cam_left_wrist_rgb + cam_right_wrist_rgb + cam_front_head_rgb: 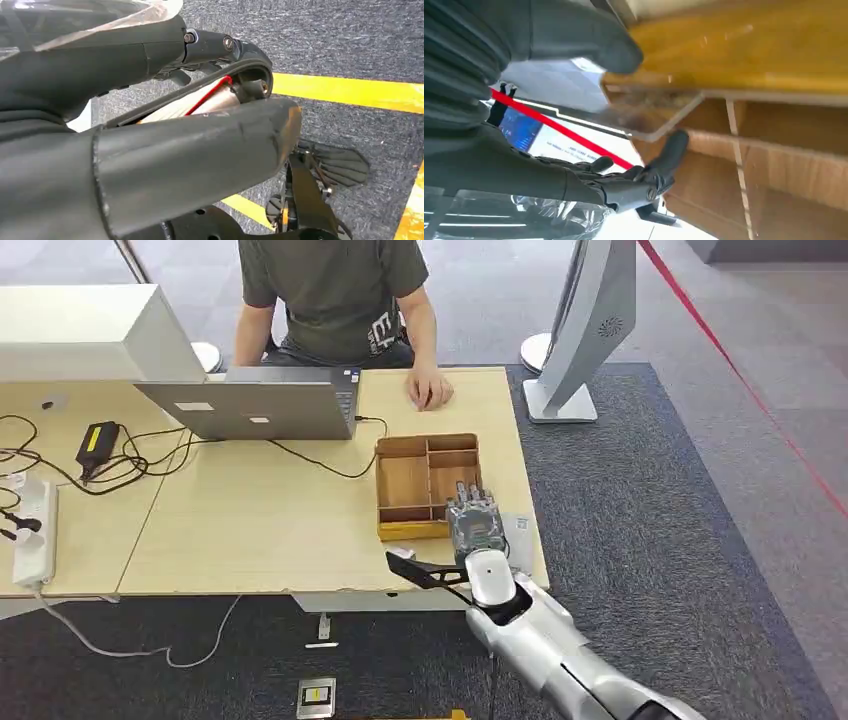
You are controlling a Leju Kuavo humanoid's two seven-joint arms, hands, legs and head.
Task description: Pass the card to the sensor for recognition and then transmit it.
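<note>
My right hand (475,520) hovers over the near right corner of the wooden compartment tray (400,485) on the table. In the right wrist view a thin pale card (569,82) sits between the thumb (574,35) and the dark fingers (664,155), and its corner reaches over the tray's rim (744,45). A small grey flat pad (520,530) lies on the table just right of the hand. My left hand (175,145) hangs over the carpet with its fingers apart and nothing in them.
A person sits at the table's far side with a hand (430,390) on the top, near a laptop (260,405). Cables and a power strip (35,530) lie at the left. A white stand (585,330) and a red barrier line (740,370) are at the right.
</note>
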